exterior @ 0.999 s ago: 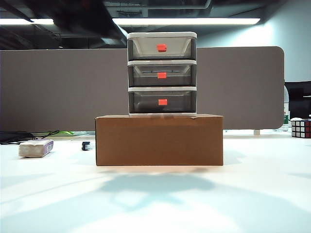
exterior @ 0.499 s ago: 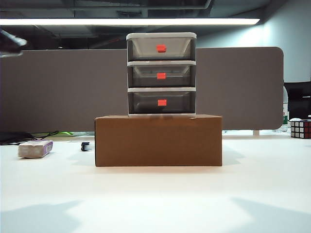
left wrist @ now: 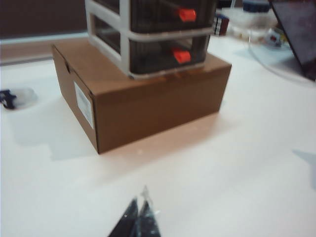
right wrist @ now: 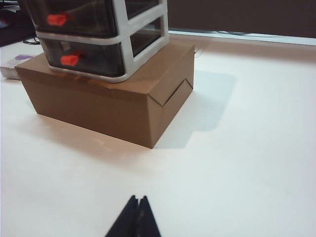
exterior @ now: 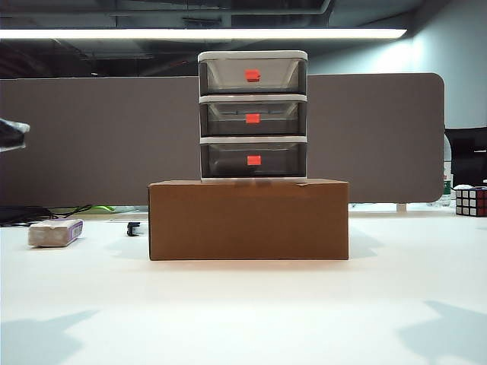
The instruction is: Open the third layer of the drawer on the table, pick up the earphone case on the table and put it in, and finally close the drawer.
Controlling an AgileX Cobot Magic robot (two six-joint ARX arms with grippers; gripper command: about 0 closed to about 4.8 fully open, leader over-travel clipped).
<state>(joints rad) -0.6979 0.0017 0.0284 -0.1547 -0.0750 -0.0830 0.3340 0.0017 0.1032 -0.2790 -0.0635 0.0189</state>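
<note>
Both grippers, left (left wrist: 139,217) and right (right wrist: 136,219), hang pinched shut and empty above the table (exterior: 243,312), their shadows gone from its middle since a second ago, all drawers (exterior: 253,115) shut, earphone case unseen, so the task looks done

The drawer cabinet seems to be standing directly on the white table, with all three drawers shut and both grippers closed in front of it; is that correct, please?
Not quite. The drawer cabinet stands on a brown cardboard box, which rests on the table, as the exterior view shows. The rest holds: all three drawers look shut, and the left gripper and right gripper are closed in front of it.
</note>
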